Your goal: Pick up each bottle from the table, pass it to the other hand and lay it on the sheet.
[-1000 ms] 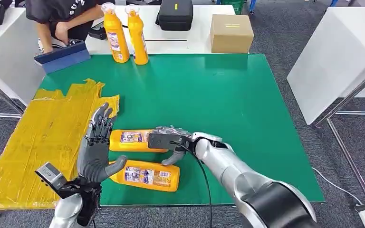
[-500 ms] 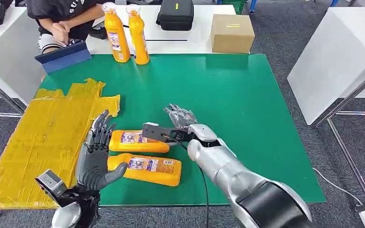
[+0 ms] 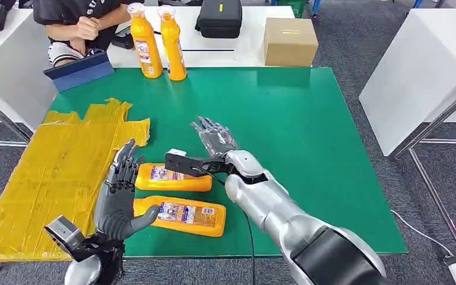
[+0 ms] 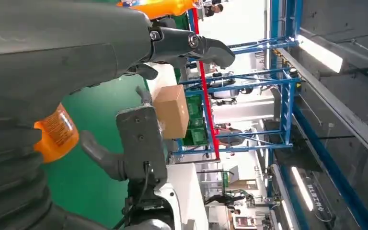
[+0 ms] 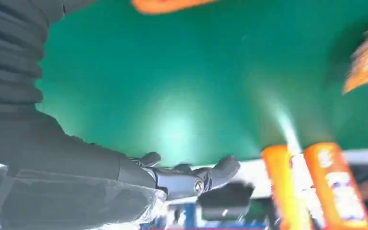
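Observation:
Two orange bottles lie on the green table [image 3: 309,119]: a far one [image 3: 172,177] and a near one [image 3: 183,215]. Two more orange bottles [image 3: 145,41] [image 3: 172,44] stand upright at the table's back edge, blurred in the right wrist view [image 5: 335,187]. The crinkled yellow sheet [image 3: 53,160] covers the table's left side. My left hand [image 3: 119,196] stands upright between the sheet and the lying bottles, fingers spread, thumb by the near bottle's cap end. My right hand [image 3: 214,139] hovers open above the table just beyond the far lying bottle, holding nothing.
A person [image 3: 77,24] sits behind the back left corner beside a blue pad [image 3: 78,71]. On the white table behind are a cardboard box [image 3: 289,40] and a black case [image 3: 218,18]. Another white table [image 3: 415,71] stands to the right.
My right hand has lifted off the far lying bottle and drawn back over the table with its fingers spread. My left hand sank slightly. Both lying bottles stay put.

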You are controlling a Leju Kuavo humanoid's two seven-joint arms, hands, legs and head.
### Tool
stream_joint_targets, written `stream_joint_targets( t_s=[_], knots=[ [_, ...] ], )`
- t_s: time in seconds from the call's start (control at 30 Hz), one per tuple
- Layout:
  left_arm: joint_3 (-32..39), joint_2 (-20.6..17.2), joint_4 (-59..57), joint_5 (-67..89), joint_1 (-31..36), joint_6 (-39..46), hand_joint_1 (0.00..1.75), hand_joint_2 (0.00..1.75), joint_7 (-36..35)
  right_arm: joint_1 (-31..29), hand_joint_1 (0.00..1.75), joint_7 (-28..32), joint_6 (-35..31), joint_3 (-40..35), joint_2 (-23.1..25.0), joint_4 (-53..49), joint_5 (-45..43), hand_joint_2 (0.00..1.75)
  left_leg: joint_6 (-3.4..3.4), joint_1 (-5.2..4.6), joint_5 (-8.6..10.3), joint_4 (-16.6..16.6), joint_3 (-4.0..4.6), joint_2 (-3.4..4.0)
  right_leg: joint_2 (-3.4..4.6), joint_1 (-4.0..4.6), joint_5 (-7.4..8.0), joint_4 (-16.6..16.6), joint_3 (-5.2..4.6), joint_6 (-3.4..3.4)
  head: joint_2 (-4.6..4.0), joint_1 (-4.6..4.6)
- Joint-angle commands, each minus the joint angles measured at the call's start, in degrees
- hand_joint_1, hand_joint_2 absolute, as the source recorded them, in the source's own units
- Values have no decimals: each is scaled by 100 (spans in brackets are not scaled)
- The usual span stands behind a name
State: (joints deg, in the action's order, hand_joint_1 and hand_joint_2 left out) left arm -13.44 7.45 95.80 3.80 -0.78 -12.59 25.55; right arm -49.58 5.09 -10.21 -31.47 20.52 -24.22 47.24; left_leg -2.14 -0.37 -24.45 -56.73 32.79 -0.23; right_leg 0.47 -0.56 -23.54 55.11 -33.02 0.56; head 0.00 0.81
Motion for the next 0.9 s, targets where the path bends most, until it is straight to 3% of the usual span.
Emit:
stream_joint_targets(
  t_s=[0.03, 0.27, 0.6, 0.9],
  knots=[
    [-57, -73, -225, -6, 226, -47, 0, 175, -15, -244, 0, 225, 547, -298, -52, 42, -880, 175, 10, -1, -1, 0, -2, -8, -11, -1, -4, 1, 4, -2, 0, -2],
    [-68, -75, -263, -24, 267, -114, 0, 175, -7, -366, 0, 355, 966, -558, -52, 226, -1518, 175, 15, 0, -5, -3, -8, -6, -11, 0, -8, 4, 10, -5, 0, -2],
    [-82, -81, -281, -39, 283, -150, 0, 175, 2, -401, 0, 359, 1013, -608, -52, 318, -1524, 175, 16, 1, -4, -1, -9, -9, -14, 1, -7, 2, 12, -5, 0, -2],
    [-191, -112, -369, -45, 346, -307, 0, 175, 9, -411, 0, 186, 1263, -1488, -52, 646, -1571, 175, 16, 1, -3, 1, -12, -11, -16, 0, -8, 0, 15, -5, 0, -2]
  ],
)
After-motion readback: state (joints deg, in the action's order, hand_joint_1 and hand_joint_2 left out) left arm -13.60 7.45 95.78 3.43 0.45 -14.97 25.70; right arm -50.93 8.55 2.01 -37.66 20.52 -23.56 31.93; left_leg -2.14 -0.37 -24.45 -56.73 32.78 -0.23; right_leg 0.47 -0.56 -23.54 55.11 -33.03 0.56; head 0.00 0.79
